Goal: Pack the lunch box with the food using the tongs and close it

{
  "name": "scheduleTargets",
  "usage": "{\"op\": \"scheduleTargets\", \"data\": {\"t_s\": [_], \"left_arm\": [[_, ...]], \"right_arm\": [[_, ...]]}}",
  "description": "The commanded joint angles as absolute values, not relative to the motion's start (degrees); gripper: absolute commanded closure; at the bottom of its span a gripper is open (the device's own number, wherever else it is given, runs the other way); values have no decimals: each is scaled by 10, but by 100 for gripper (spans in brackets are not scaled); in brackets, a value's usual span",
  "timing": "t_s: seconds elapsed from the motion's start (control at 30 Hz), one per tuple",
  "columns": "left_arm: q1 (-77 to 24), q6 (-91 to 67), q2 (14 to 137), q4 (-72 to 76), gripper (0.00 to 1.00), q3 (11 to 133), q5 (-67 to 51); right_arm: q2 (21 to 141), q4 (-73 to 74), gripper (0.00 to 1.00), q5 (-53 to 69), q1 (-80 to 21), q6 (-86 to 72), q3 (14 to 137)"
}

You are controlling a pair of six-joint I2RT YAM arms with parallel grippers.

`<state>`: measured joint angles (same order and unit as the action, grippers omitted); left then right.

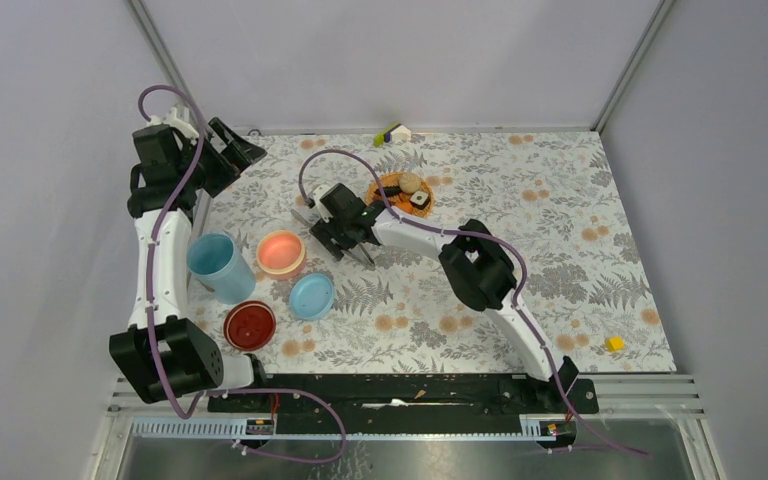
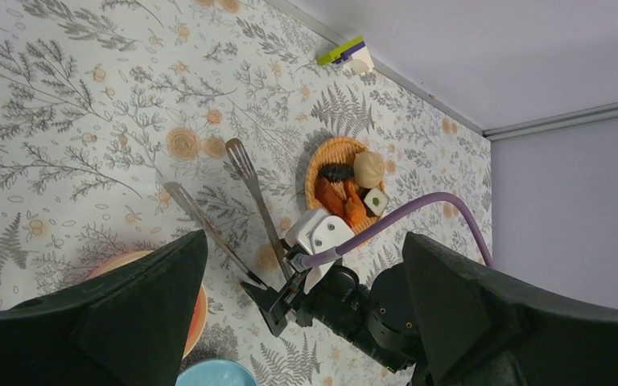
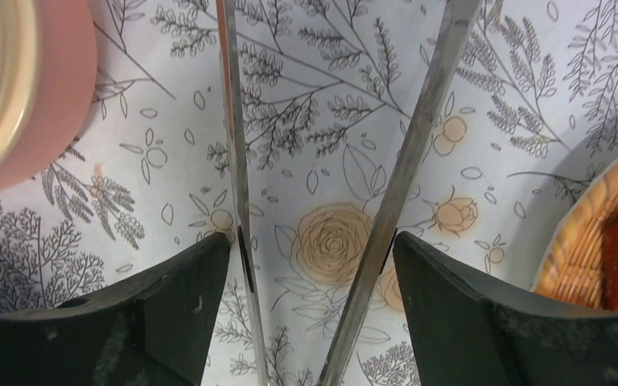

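Right gripper (image 3: 312,249) apparently holds cropped tongs (image 3: 403,169).

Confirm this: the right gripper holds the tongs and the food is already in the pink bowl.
Not right: the food lies on the orange woven plate, not in the pink bowl, which is empty in the top view. The right gripper does hold the tongs.

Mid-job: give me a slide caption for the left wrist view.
Right gripper holds the tongs, arms spread, beside the woven plate of food.
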<state>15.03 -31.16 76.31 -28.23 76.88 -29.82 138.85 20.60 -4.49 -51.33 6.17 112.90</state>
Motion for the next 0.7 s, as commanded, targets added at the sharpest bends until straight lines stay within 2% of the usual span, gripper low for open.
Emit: {"op": "scheduleTargets", "data": {"t_s": [0.0,0.33,0.53,0.67], "left_arm": [[156,-326,762,-243,1,765,-320],[160,-331,766,-240,1,763,-327],[162,-329,768,-238,1,760,-333],[162,-328,777,-238,1,765,-348]], "right_arm": [[1417,311,18,-44,-518,69,1056],[1466,332,27,-76,-518,65,1115],[1425,332,41,-53,-513,63,1112],[1389,332,44,-37,-506,65,1119]]}}
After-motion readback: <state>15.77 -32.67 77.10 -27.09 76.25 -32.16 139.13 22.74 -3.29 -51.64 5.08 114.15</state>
